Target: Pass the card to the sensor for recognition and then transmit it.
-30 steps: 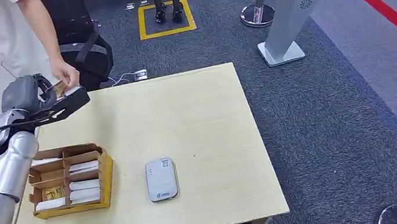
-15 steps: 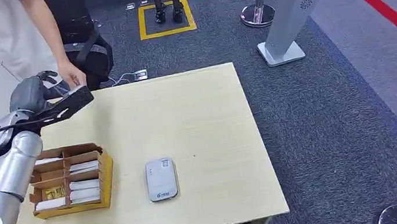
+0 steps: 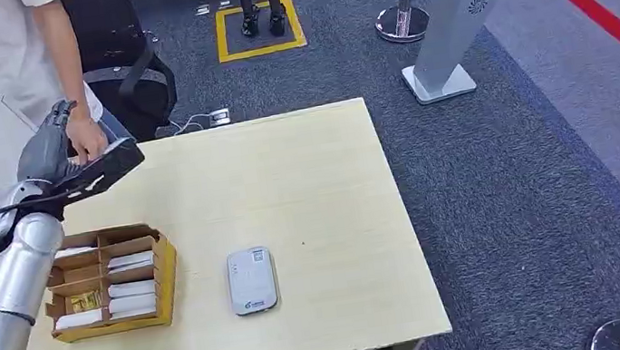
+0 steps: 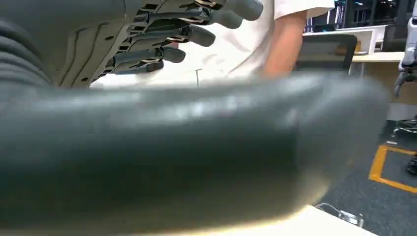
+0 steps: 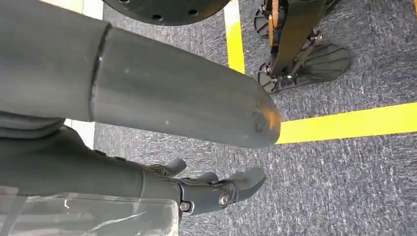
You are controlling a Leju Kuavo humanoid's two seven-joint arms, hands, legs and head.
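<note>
1. At the table's (image 3: 309, 193) far-left corner, the left hand (image 3: 56, 151) is raised toward a person's hand (image 3: 86, 138); fingers spread in the wrist view, nothing visibly held. This reads as a handover reach.
2. No card is visible in either hand; likely the person has it, though I cannot tell.
3. Box (image 3: 109, 281) of cards sits front-left, within the left arm's reach; sensor (image 3: 252, 280) lies just beside it, flat for scanning.
4. Right hand (image 5: 211, 189) hangs over the floor, fingers loosely apart, empty.

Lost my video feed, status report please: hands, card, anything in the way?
Left hand raised at table's far left corner, open, no card visible. Right hand hanging, open. Person's hand right beside left hand. Sensor unobstructed.
</note>
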